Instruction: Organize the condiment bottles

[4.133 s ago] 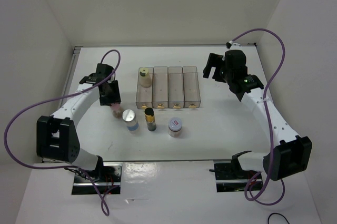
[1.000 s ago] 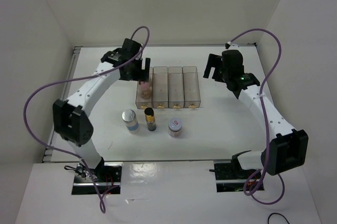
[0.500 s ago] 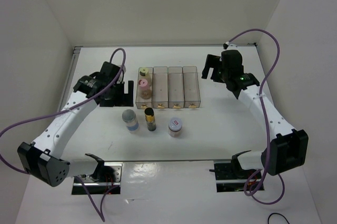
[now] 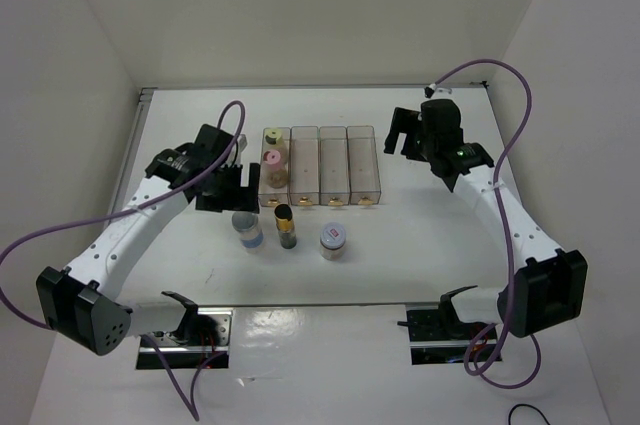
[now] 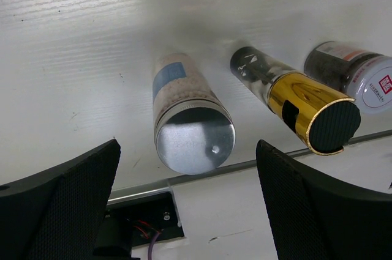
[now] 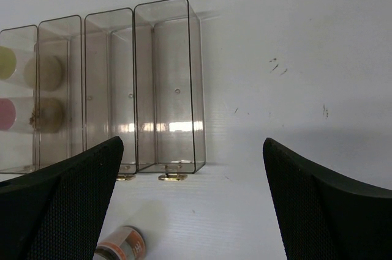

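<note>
Two condiment bottles stand in the leftmost clear bin (image 4: 274, 167): a yellow-green-lidded jar (image 4: 270, 134) behind a pink-lidded jar (image 4: 270, 156). Three more stand on the table in front of the bins: a blue-labelled jar with a metallic top (image 4: 246, 227) (image 5: 191, 126), a dark bottle with a gold band (image 4: 285, 226) (image 5: 298, 104), and a silver-grey-lidded jar (image 4: 333, 240) (image 5: 354, 77). My left gripper (image 4: 232, 195) (image 5: 190, 211) is open and empty, just above and left of the blue-labelled jar. Right of the bins, my right gripper (image 4: 404, 133) (image 6: 193, 211) hangs open and empty.
Three other clear bins (image 4: 335, 165) (image 6: 165, 82) stand in a row beside the leftmost one, with nothing in them. The right wrist view catches the silver-grey-lidded jar's orange label (image 6: 120, 245) at its lower edge. White walls close the table at back and sides.
The left gripper carried the pink-lidded jar over the leftmost bin, left it there, opened, drew back and now sits near the blue-labelled jar. The right arm has hardly moved.
</note>
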You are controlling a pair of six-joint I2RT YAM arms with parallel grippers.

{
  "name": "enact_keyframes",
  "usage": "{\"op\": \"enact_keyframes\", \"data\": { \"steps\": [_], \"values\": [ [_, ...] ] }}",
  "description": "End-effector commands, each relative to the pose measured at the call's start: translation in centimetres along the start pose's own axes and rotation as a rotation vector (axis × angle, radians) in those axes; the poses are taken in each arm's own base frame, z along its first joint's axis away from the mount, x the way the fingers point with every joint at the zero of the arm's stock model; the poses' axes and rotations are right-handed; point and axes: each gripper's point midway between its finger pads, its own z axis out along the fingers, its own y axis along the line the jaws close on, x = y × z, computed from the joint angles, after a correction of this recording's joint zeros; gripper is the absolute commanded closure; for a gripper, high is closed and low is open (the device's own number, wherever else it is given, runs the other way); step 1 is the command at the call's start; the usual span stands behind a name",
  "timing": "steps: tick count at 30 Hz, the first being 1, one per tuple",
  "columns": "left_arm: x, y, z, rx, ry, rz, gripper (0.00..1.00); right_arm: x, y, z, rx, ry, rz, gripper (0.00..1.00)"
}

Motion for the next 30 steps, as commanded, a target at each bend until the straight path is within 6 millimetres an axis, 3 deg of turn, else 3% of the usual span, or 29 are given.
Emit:
{"op": "enact_keyframes", "data": {
  "steps": [1, 10, 19, 30],
  "values": [
    [-0.2, -0.5, 0.0, 0.026, -0.009, 0.039, 0.03, -0.8, 0.3, -0.6, -0.006, -0.040, -0.004, 0.01],
    [0.6, -0.4, 2.1, -0.039, 0.066, 0.064, 0.04, -0.9, 0.0, -0.6, 0.012, -0.047, -0.003, 0.01],
    [1.0, 0.1, 2.2, -0.107, 0.080, 0.054, 0.08, -0.7, -0.2, -0.3, 0.023, -0.042, -0.005, 0.01],
    [1.6, -0.9, 2.6, -0.122, 0.125, 0.085, 0.10, -0.1, -0.4, 0.4, 0.030, -0.025, -0.008, 0.01]
  ]
}}
